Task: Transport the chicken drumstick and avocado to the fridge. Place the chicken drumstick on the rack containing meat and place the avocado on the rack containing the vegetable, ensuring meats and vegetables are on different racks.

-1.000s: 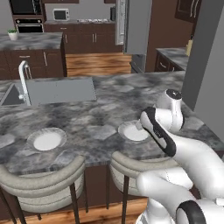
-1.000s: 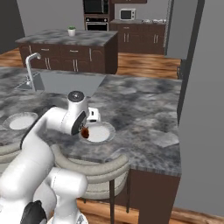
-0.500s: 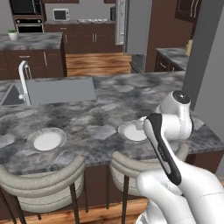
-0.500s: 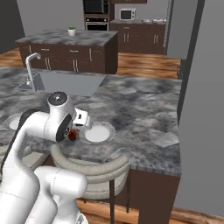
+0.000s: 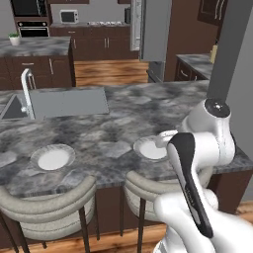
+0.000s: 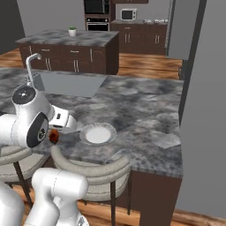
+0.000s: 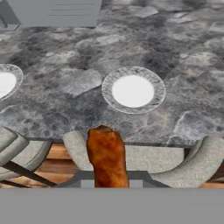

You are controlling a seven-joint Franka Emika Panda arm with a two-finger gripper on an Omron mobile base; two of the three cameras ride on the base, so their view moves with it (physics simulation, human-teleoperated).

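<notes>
My gripper (image 6: 55, 132) is shut on the chicken drumstick (image 6: 54, 136), a small reddish-brown lump held just off the counter's front edge, left of a white plate (image 6: 98, 133). In the hand view the chicken drumstick (image 7: 105, 158) rises orange-brown at the bottom centre and covers the gripper's (image 7: 105, 181) tips, with the same plate (image 7: 133, 91) beyond it on the counter. The fridge (image 5: 153, 29) stands tall and pale grey across the kitchen, also seen as the fridge (image 6: 183, 28) at the far right. The avocado and the fridge racks are out of view.
A dark marbled counter (image 5: 113, 128) runs across in front of me, with a second plate (image 5: 52, 158), a sink (image 5: 69, 101) and a faucet (image 5: 27, 91). Two round-backed stools (image 5: 47, 207) stand under its front edge. A grey pillar (image 6: 207, 110) rises at the counter's right end.
The arm has swung back from beside the plate toward the counter's front edge, carrying the drumstick leftward in the right base view. The grip has stayed shut.
</notes>
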